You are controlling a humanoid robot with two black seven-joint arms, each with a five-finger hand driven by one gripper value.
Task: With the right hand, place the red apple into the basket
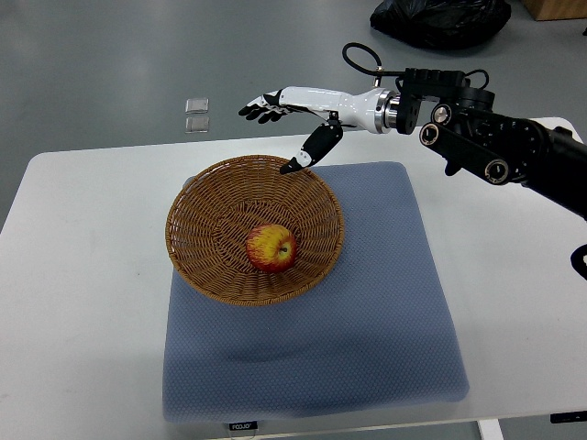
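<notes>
A red and yellow apple (271, 247) lies inside the round wicker basket (197, 215), a little right of its middle. My right hand (289, 119) hovers above the basket's far rim, fingers spread flat and thumb pointing down toward the rim. It holds nothing. Its arm comes in from the right edge. The left arm is out of sight.
The basket stands on a blue-grey mat (367, 312) on a white table (83, 302). Two small clear squares (196, 114) lie on the floor beyond the table. A black bag (440, 18) sits on the floor at the far right.
</notes>
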